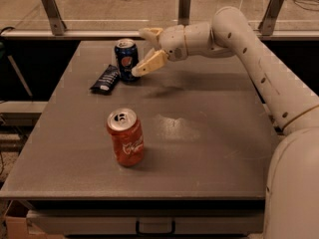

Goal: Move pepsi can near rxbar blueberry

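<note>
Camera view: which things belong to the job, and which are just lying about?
Job: blue can, standing beside the snack bar; hand, open, close beside the blue can.
Lying about: red can, toward the front of the table.

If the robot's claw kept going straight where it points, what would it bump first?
Most likely the pepsi can: the open gripper sits just right of it in the picture, pointing left at it. The rxbar blueberry lies beside the can, lower left, though depth is hard to judge.
</note>
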Motion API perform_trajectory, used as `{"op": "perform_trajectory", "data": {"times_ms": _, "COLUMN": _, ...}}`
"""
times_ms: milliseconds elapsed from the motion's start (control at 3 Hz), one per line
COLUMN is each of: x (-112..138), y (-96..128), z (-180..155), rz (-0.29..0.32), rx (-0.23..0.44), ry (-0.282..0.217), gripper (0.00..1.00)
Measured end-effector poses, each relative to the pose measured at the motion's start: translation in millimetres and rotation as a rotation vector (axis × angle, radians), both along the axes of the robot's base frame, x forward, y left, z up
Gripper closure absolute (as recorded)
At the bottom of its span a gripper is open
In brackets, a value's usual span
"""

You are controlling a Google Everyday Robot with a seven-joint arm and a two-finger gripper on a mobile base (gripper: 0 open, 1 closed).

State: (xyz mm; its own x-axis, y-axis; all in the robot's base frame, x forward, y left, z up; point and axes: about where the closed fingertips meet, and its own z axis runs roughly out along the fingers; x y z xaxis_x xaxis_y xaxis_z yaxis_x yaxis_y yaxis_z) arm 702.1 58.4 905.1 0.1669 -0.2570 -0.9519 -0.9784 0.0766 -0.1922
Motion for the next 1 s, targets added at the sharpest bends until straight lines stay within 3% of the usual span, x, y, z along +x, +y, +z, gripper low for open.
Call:
{"op": "perform_trajectory", "data": {"times_ms": 333, "x": 6, "y": -60, "z": 40, "rz": -0.141, "rx": -0.067, "ry": -0.109, "gripper": 0.0}}
{"op": "perform_trajectory", "data": {"times_ms": 667, "x": -5, "y": -134, "z": 106, "rz": -0.305, "rx": -0.141, "ry": -0.235, "gripper": 0.0}}
{"op": "perform_trajectory", "data": {"times_ms": 1000, "x": -8, "y": -133, "z": 112, "rz": -0.304, "rx": -0.144, "ry": -0.246, "gripper": 0.0}}
